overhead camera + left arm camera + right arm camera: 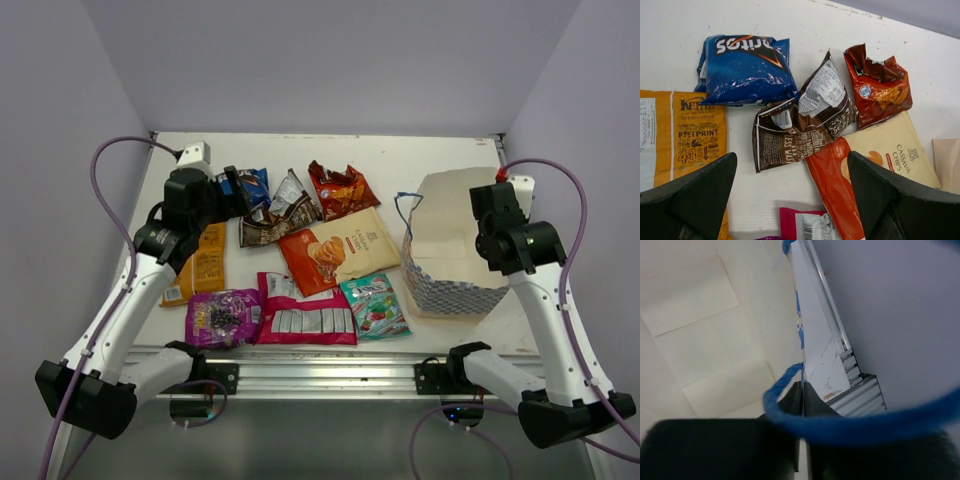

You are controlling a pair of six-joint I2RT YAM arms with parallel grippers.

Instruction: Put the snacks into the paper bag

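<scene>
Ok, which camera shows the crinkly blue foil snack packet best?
Left wrist: the crinkly blue foil snack packet lies whole, close, logo visible. Top external shows it small, partly hidden by the left gripper. Right wrist misses it, facing the patterned paper bag.

orange packet (680, 135) cut off at frame's left edge; handle (850, 429) of paper bag (705, 340) blurred.

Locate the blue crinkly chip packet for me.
Top view, far-left part of the table: the blue crinkly chip packet sits just left of the brown foil packet.
</scene>
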